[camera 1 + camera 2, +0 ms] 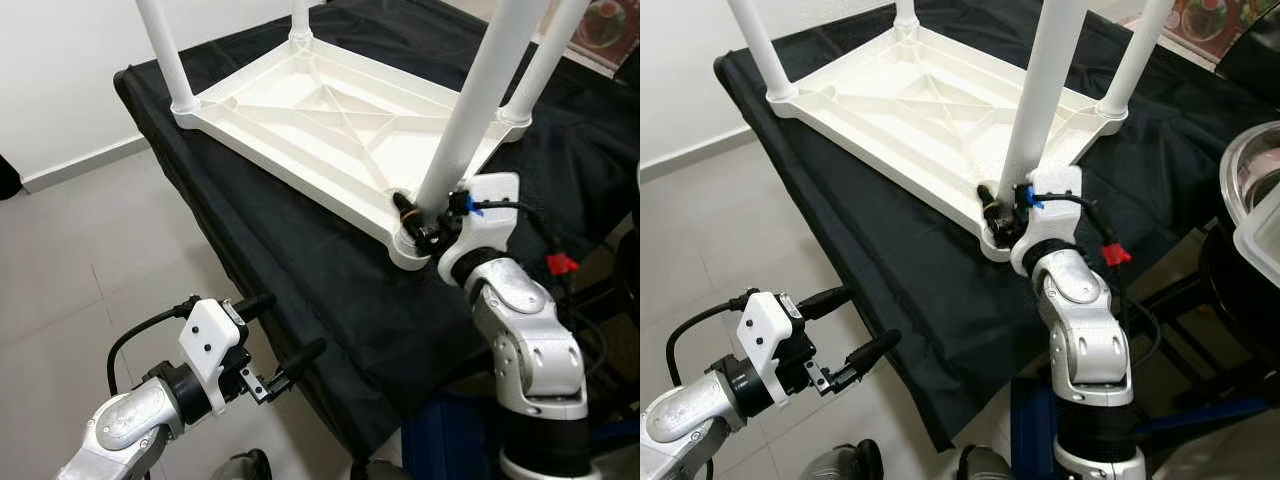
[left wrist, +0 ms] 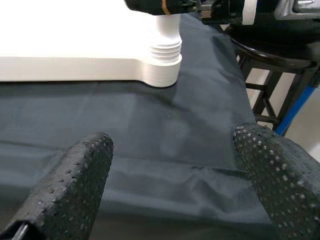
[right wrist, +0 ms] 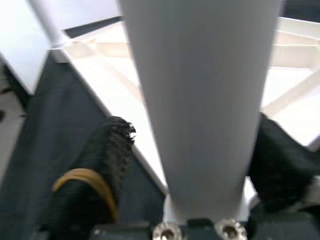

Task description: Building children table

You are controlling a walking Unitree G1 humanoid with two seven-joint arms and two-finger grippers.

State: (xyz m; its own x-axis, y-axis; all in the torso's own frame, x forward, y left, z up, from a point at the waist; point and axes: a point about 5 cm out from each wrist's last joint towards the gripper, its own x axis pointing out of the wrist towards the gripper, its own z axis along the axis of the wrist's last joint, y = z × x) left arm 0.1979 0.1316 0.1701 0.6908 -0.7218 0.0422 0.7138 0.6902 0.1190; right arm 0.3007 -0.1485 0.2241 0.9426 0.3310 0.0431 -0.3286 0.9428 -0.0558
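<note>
White smooth tubular table leg (image 1: 470, 115)

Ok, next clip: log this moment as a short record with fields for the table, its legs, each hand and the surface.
table: white plastic tabletop lying upside down, ribbed underside up
legs: four white legs stand up from the corners; near-corner leg sits in its threaded socket
right hand: right hand around the base of the near-corner leg, one finger on each side
left hand: left hand open, low beside the table edge, holding nothing
surface: black cloth covering the work surface under the tabletop
</note>
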